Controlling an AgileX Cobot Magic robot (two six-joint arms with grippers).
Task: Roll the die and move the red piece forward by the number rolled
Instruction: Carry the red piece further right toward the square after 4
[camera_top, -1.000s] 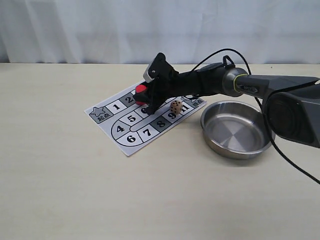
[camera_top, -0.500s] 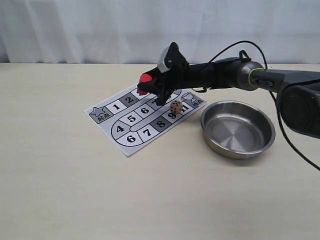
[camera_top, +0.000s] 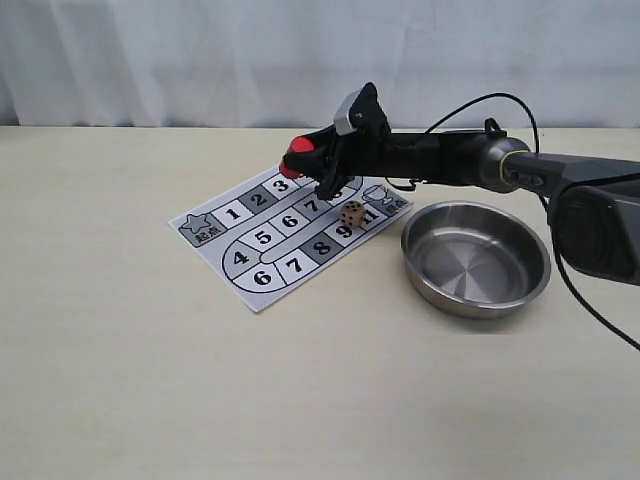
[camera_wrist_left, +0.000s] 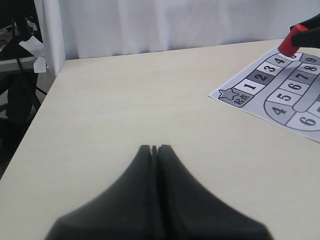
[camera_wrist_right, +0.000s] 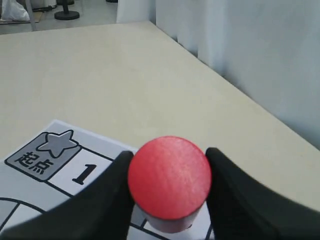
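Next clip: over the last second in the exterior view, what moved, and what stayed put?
The right gripper, shut on the red piece, rose from low at the game board and shifted right in the exterior view. The piece now hangs above the squares. It was gripped throughout, so nothing was newly grasped or released. The die stayed on the board near square 9. The steel bowl and the board did not move.
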